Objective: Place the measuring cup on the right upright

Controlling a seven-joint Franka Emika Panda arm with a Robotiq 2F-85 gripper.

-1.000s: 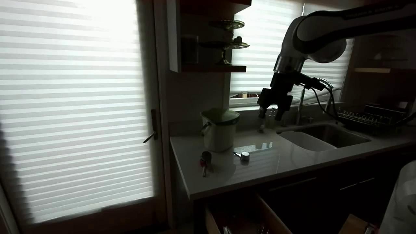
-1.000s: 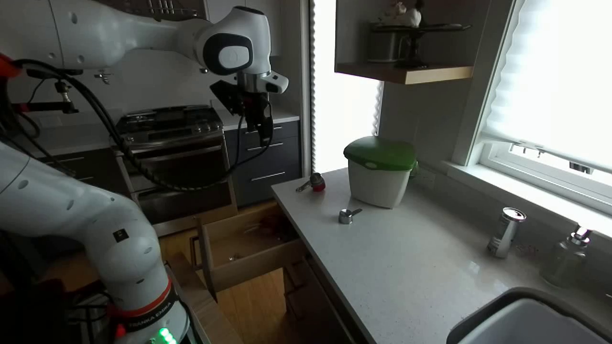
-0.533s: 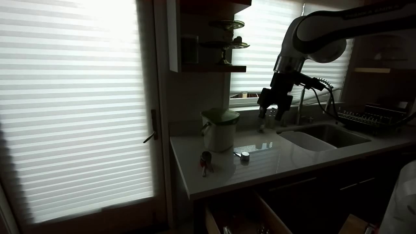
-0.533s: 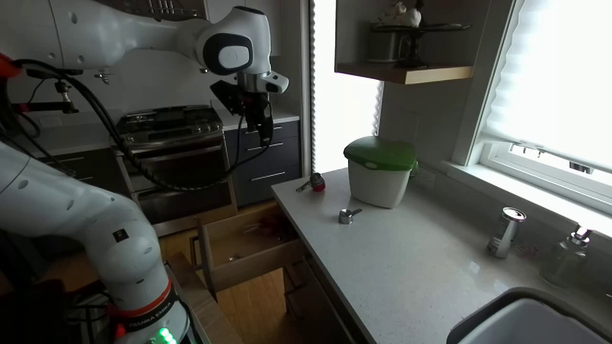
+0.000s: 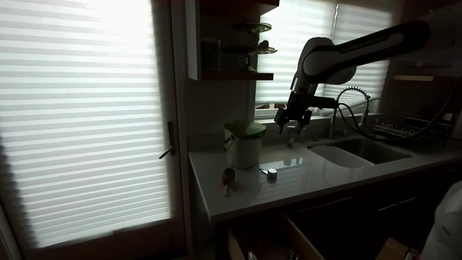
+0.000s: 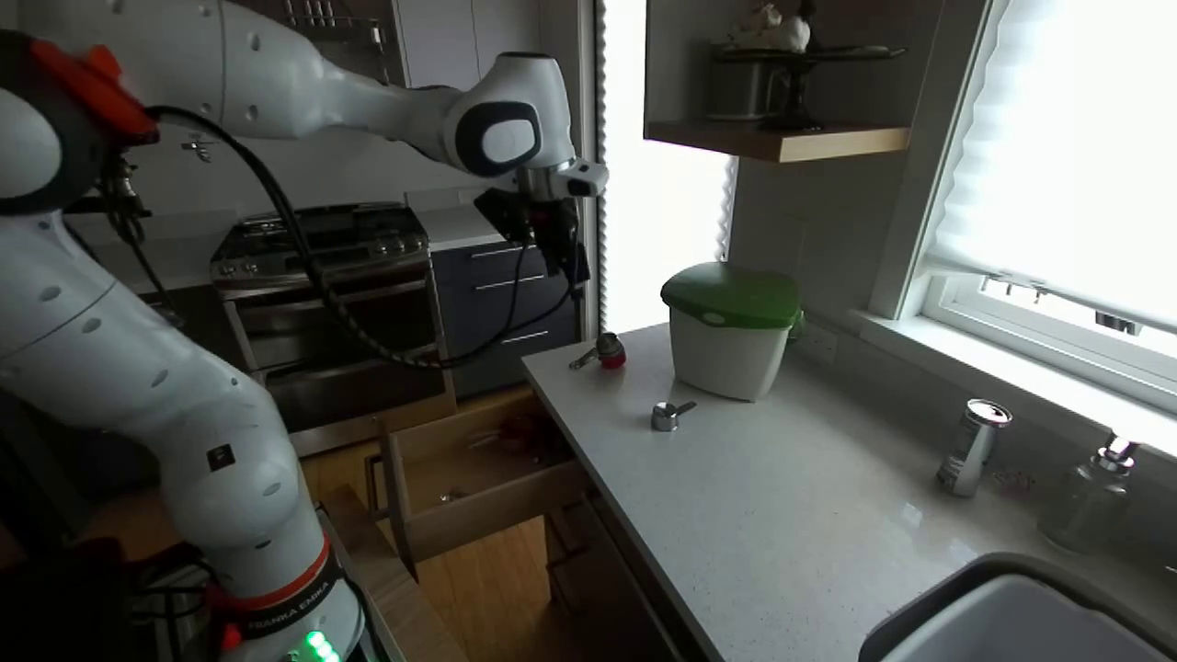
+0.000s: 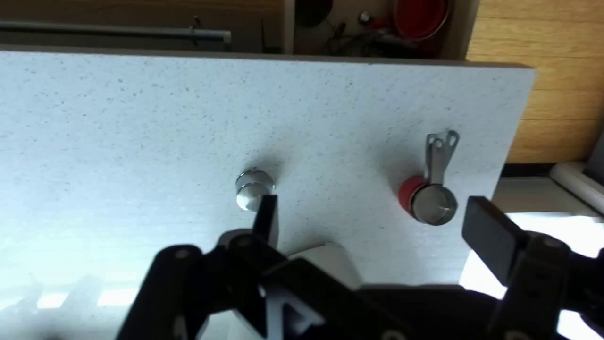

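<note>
The measuring cup (image 7: 253,189) lies apart — below the parted jaws.

On the speckled table (image 6: 782,552) — silver measuring cup (image 6: 664,417), red-and-grey measuring cups (image 7: 429,203), green-lidded bin (image 6: 729,345), slim can (image 6: 973,449), clear pump bottle (image 6: 1087,501).

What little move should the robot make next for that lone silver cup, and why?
Probably shift the tool sideways until the lone silver cup lines up between its fingers; in the wrist view they stand open, but the cup sits outside them.
</note>
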